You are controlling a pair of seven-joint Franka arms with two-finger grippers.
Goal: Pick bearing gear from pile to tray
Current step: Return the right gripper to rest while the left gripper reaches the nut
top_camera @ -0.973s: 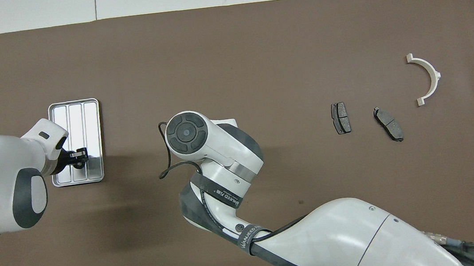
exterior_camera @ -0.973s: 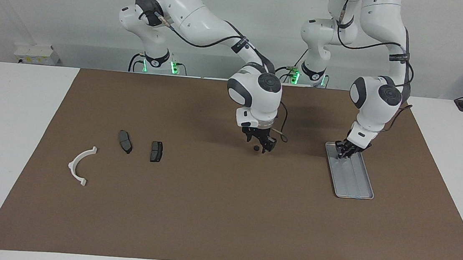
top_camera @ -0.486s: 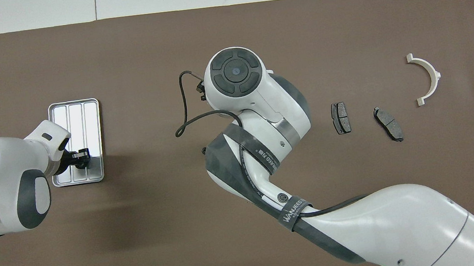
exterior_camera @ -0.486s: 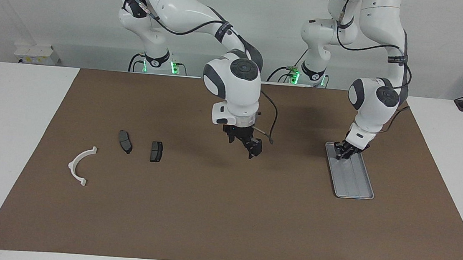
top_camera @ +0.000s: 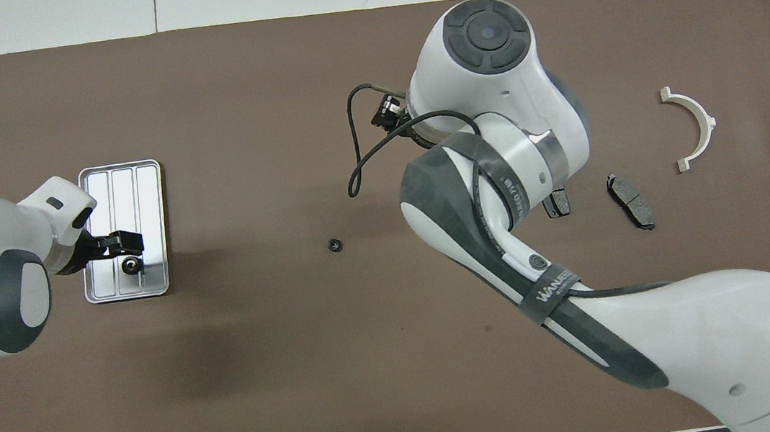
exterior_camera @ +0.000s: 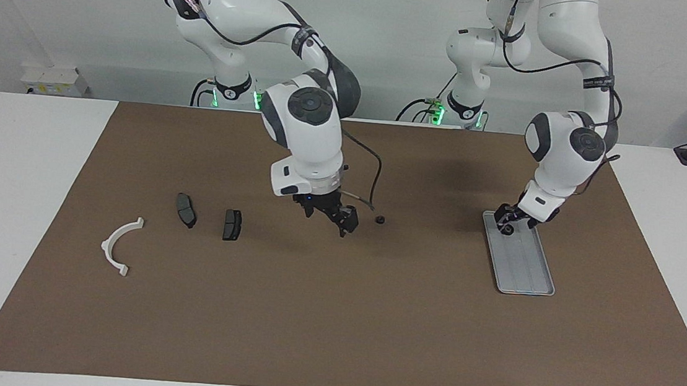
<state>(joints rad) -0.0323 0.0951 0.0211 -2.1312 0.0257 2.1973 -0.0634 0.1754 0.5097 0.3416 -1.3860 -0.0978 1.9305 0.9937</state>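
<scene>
A silver ribbed tray (exterior_camera: 528, 272) (top_camera: 122, 182) lies at the left arm's end of the mat. One small black bearing gear (exterior_camera: 507, 228) (top_camera: 130, 265) rests in the tray's end nearest the robots. My left gripper (exterior_camera: 507, 217) (top_camera: 118, 244) hovers just above that gear, open and holding nothing. A second bearing gear (exterior_camera: 380, 220) (top_camera: 335, 245) lies on the bare mat mid-table. My right gripper (exterior_camera: 330, 217) hangs open over the mat between this gear and the pile; the overhead view shows it sticking out beside its own wrist.
The pile sits toward the right arm's end: two dark brake pads (exterior_camera: 186, 210) (exterior_camera: 232, 224) and a white arc bracket (exterior_camera: 120, 243) (top_camera: 697, 126). In the overhead view the right arm covers part of one pad (top_camera: 557, 202). A brown mat (exterior_camera: 331, 329) covers the table.
The left gripper opened and left its gear in the tray. The right arm swung from over the mid-table gear toward the pile, uncovering that gear.
</scene>
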